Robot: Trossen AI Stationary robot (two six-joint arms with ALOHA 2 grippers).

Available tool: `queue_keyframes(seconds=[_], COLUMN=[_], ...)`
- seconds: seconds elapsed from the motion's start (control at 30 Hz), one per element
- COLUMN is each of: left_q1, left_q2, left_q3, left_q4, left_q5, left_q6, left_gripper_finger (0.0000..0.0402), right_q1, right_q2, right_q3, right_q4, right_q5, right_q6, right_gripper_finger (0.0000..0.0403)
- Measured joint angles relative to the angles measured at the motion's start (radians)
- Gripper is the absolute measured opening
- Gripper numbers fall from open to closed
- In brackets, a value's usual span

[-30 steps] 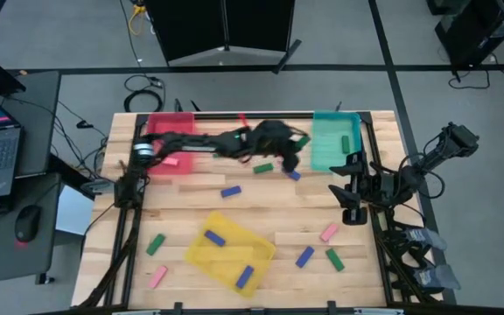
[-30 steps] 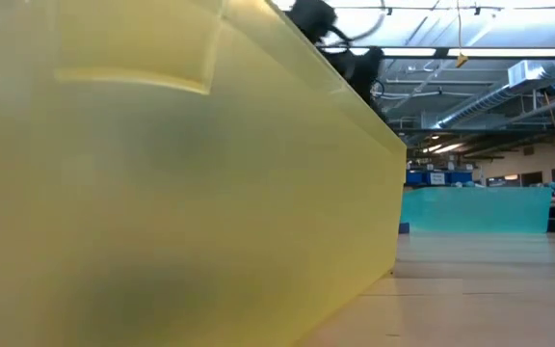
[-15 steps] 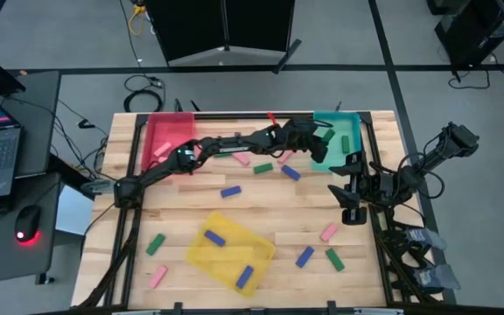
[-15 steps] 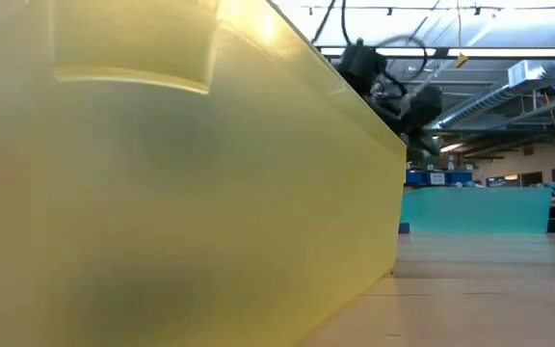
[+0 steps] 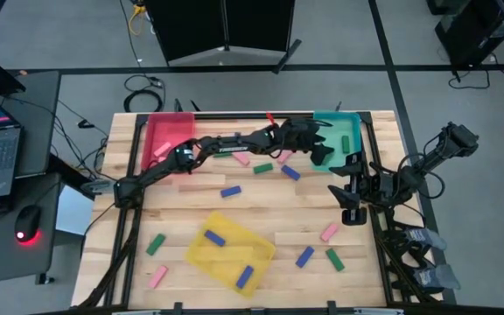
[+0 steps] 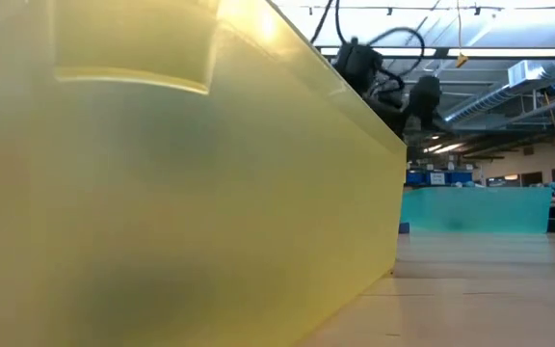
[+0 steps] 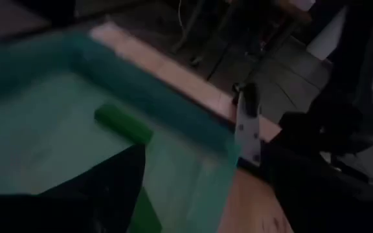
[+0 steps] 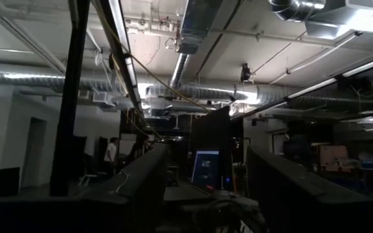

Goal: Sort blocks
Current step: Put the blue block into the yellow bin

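Obstacles: left arm (image 5: 226,144) spans the table (image 5: 191,201) rear, reaching the teal tray (image 5: 339,131). Yellow tray (image 5: 230,249) front-centre. Open lane: bare boards mid-table between them.

The wooden table (image 5: 261,203) carries red (image 5: 160,131), teal (image 5: 350,128) and yellow trays (image 5: 208,255) plus scattered blocks (image 5: 231,191).

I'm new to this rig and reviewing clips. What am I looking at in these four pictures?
Two robot arms work at a wooden table. The overhead picture shows everything: red tray, teal tray, yellow tray, and small pink, green and blue blocks scattered about. The left gripper reaches over the teal tray; it is open and empty. Its wrist camera sees a green block lying inside that tray. The right gripper waits at the table's right edge, open and empty, its camera facing the ceiling. The table-level picture is mostly blocked by the yellow tray's wall.
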Motion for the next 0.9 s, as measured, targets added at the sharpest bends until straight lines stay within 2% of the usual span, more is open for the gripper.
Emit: queue_keyframes(seconds=[0.07, 0.17, 0.27, 0.37, 0.47, 0.57, 0.67, 0.77, 0.9], left_q1=[-0.004, -0.005, -0.001, 0.004, 0.009, 0.01, -0.002, -0.031, -0.09], left_q2=[-0.031, -0.097, -0.199, -0.336, -0.513, -0.718, -0.923, -1.113, -1.336], left_q3=[-0.001, -0.022, -0.123, -0.32, -0.595, -0.873, -1.098, -1.276, -1.462], left_q4=[-0.018, -0.005, 0.036, 0.146, 0.34, 0.503, 0.539, 0.537, 0.535], left_q5=[-0.012, -0.004, 0.002, 0.003, 0.002, 0.0, -0.043, -0.121, -0.219], left_q6=[0.032, 0.072, 0.1, 0.113, 0.109, 0.105, 0.124, 0.148, 0.169], left_gripper_finger=[0.0322, 0.0293, 0.0251, 0.0212, 0.0184, 0.017, 0.0168, 0.0168, 0.0168], right_q1=[0.01, 0.024, 0.038, 0.046, 0.047, 0.035, -0.016, -0.098, -0.219], right_q2=[0.0, 0.0, 0.0, 0.0, 0.0, 0.009, 0.038, 0.081, 0.161], right_q3=[0.0, 0.0, 0.0, 0.0, 0.0, 0.0, 0.001, 0.033, 0.143], right_q4=[0.0, 0.0, 0.001, -0.005, -0.024, -0.06, -0.127, -0.301, -0.713], right_q5=[0.0, 0.034, 0.082, 0.082, 0.084, 0.142, 0.233, 0.263, 0.223], right_q6=[-0.001, -0.019, -0.036, -0.039, -0.026, 0.021, 0.108, 0.261, 0.52], right_gripper_finger=[0.0222, 0.0222, 0.0222, 0.0222, 0.0222, 0.0222, 0.0222, 0.022, 0.0218])
